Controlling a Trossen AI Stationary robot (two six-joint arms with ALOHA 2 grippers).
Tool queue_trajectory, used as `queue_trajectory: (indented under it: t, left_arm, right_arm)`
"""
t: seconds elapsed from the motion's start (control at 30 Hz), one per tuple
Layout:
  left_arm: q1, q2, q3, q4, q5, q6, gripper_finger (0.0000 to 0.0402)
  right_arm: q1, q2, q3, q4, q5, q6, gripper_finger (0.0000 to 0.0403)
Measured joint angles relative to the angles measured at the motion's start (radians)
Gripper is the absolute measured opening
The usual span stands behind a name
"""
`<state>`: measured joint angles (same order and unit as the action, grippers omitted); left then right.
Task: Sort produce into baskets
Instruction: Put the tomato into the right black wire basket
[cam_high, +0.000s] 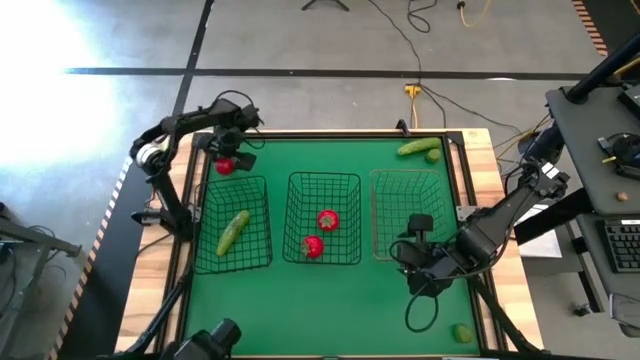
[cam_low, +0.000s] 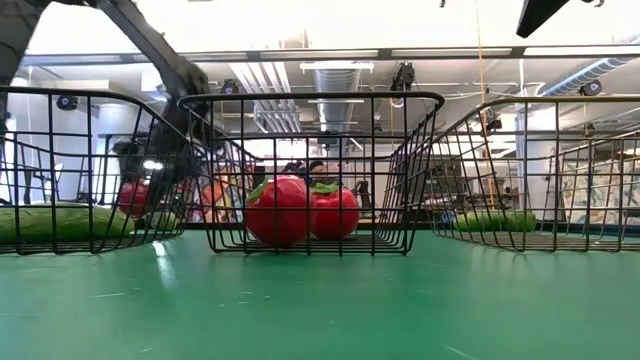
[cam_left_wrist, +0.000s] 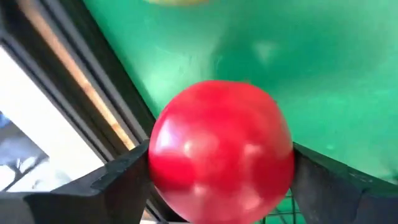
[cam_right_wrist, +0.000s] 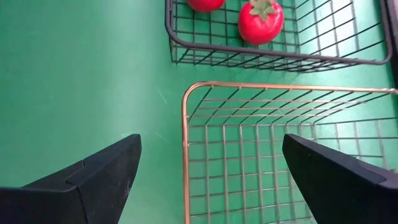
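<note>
L gripper (cam_high: 226, 160) clamps tomato (cam_high: 225, 166) just behind L black basket (cam_high: 262, 220), which holds 1 cucumber (cam_high: 232, 231). Ctr basket (cam_high: 324, 181): 2 tomatoes. R gripper (cam_high: 417, 238) open over tan basket (cam_high: 378, 215) front edge.

My left claw (cam_high: 226, 160) grips a red tomato (cam_high: 225, 166) just beyond the far rim of the left black basket (cam_high: 232, 262), where one cucumber (cam_high: 232, 230) lies. Two tomatoes (cam_high: 327, 220) sit in the middle black basket (cam_high: 323, 181). My right claw (cam_high: 417, 228) hangs open over the bronze basket (cam_high: 385, 180). Another cucumber (cam_high: 420, 148) lies on the desk (cam_high: 330, 305) at the far right corner; a lime (cam_high: 462, 332) lies at the near right.
</note>
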<state>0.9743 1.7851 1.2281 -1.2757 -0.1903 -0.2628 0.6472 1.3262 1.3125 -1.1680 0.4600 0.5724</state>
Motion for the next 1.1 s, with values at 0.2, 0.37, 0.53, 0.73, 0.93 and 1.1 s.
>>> queue_trajectory:
  t: [0.2, 0.37, 0.53, 0.73, 0.93, 1.1]
  left_arm:
    - [-0.080, -0.230, 0.008, 0.056, 0.078, 0.008, 0.0300]
    - [-0.252, -0.413, -0.011, 0.279, 0.274, -0.046, 0.0287]
    - [-0.530, -0.495, -0.013, 0.566, 0.287, -0.103, 0.0288]
    - [-0.802, -0.439, -0.013, 0.765, 0.176, -0.122, 0.0288]
    - [-0.942, -0.279, -0.013, 0.833, 0.070, -0.131, 0.0288]
    - [-0.960, -0.137, 0.015, 0.852, 0.069, -0.142, 0.0288]
  right_arm:
    - [-0.021, -0.003, 0.000, 0.001, 0.073, -0.060, 0.0384]
    - [-0.064, 0.000, 0.000, 0.012, 0.095, -0.110, 0.0384]
    - [-0.103, 0.016, -0.005, 0.098, 0.097, -0.195, 0.0384]
    - [-0.111, 0.025, -0.002, 0.157, 0.092, -0.233, 0.0384]
    - [-0.105, 0.024, -0.002, 0.153, 0.082, -0.185, 0.0384]
    - [-0.104, 0.024, -0.003, 0.153, 0.079, -0.180, 0.0384]
